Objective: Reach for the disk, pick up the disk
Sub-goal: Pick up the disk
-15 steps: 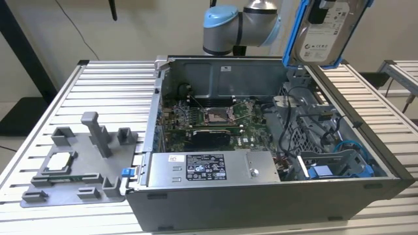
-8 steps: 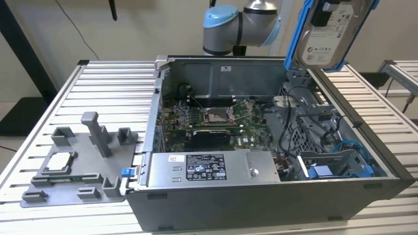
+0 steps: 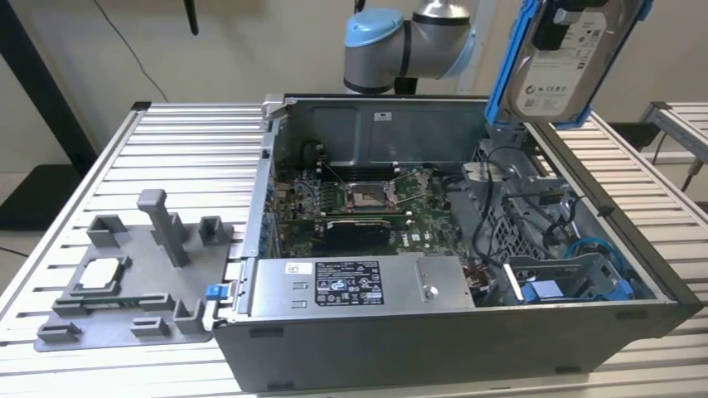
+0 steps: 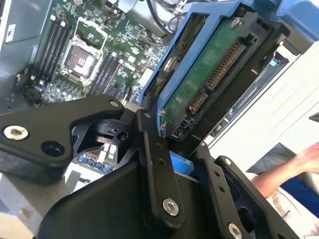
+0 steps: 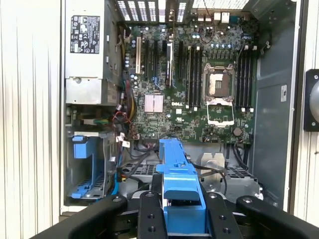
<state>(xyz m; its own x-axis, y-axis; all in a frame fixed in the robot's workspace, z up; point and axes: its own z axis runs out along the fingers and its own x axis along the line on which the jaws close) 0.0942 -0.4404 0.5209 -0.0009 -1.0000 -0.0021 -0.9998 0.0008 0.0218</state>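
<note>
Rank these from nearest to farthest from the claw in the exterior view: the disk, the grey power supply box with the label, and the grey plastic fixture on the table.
1. The disk: held in the claw, raised above the case's back corner at the exterior view's right.
2. The power supply box: inside the case, along its front edge.
3. The plastic fixture: on the table, at the exterior view's left.

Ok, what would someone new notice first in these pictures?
The disk in its blue rails, held high above the open computer case by the gripper, which is shut on it. Next, the bare motherboard inside the case, and the grey fixture at the exterior view's left.
</note>
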